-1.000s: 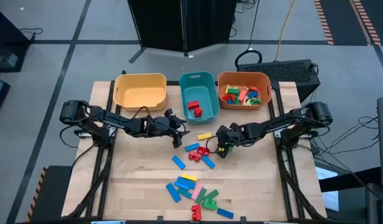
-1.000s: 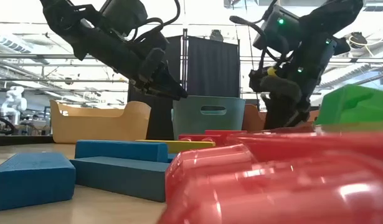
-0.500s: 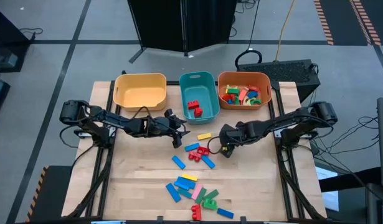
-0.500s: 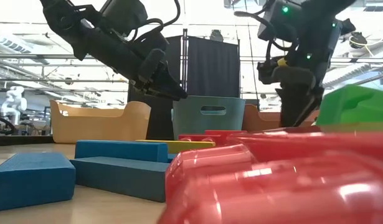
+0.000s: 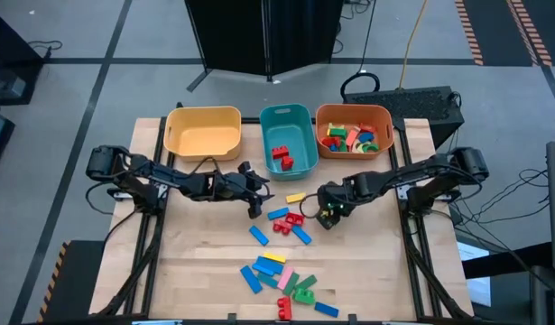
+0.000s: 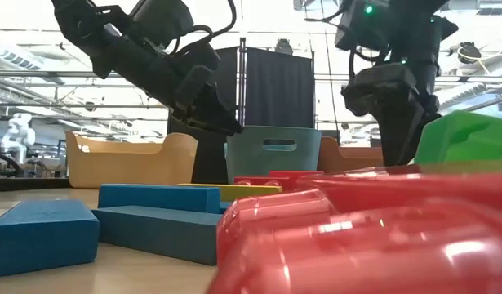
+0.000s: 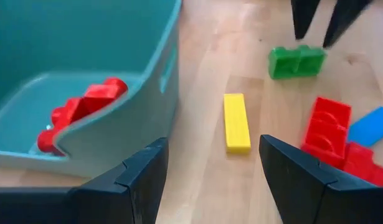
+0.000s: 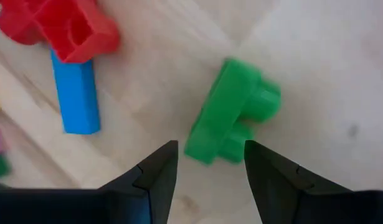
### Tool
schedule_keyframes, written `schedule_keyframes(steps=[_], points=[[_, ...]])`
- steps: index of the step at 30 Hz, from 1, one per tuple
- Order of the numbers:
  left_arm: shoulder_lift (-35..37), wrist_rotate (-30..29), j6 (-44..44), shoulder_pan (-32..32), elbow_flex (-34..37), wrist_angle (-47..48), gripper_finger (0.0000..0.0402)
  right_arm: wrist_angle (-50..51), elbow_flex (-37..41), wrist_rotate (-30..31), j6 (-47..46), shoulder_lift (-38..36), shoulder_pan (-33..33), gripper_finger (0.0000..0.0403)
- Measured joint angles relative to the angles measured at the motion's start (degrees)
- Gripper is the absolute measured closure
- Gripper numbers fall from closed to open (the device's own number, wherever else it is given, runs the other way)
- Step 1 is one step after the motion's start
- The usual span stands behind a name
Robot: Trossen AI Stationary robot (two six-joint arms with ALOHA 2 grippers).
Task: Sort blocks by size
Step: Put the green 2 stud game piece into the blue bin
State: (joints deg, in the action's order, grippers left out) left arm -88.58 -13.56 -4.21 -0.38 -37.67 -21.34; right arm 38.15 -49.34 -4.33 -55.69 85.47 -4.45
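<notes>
In the low view, big red blocks (image 6: 365, 237) close to the lens are blurred and run off the picture's edge, and they hide most of the table behind them. A green block (image 6: 463, 135) there is cut by the edge too. The right claw (image 6: 393, 151) drops behind the red blocks, so its tips are hidden. In the left wrist view, the teal bin (image 7: 116, 118) is cut off and its wall covers part of the red blocks (image 7: 79, 112) inside. From above, the pieces in the orange bin (image 5: 388, 122) are too small to tell apart.

Three bins (image 5: 286, 135) at table's far edge, blocks (image 5: 284, 271) scattered near front
</notes>
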Motion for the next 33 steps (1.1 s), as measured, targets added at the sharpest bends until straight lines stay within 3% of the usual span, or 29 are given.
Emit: schedule_keyframes(steps=[4, 7, 12, 17, 25, 33], points=[[0.0, 0.0, 0.0, -0.9, 0.0, 0.4, 0.0160, 1.6, 0.0, 2.0, -2.0, 0.0, 1.9, 0.0226], [0.0, -0.1, 0.0, -1.3, 0.0, 0.4, 0.0160, 0.6, 0.0, 3.0, -0.6, 0.0, 1.8, 0.0199], [0.0, -0.1, 0.1, -1.7, 0.0, 0.4, 0.0160, -3.1, 0.0, 2.5, -1.1, 0.0, 1.8, 0.0104], [0.0, -0.1, 0.0, -1.6, 0.0, 1.0, 0.0160, 1.5, 0.0, 5.1, -5.3, 0.7, 1.8, 0.0013], [0.0, -0.2, 0.0, -1.6, 0.0, 1.0, 0.0160, -5.7, 0.1, 5.6, -5.3, 4.3, 0.1, 0.0042], [0.0, -0.2, 0.0, -1.6, 0.0, 0.9, 0.0160, -5.2, -0.1, 5.1, -6.1, 9.6, -0.5, 0.0066]])
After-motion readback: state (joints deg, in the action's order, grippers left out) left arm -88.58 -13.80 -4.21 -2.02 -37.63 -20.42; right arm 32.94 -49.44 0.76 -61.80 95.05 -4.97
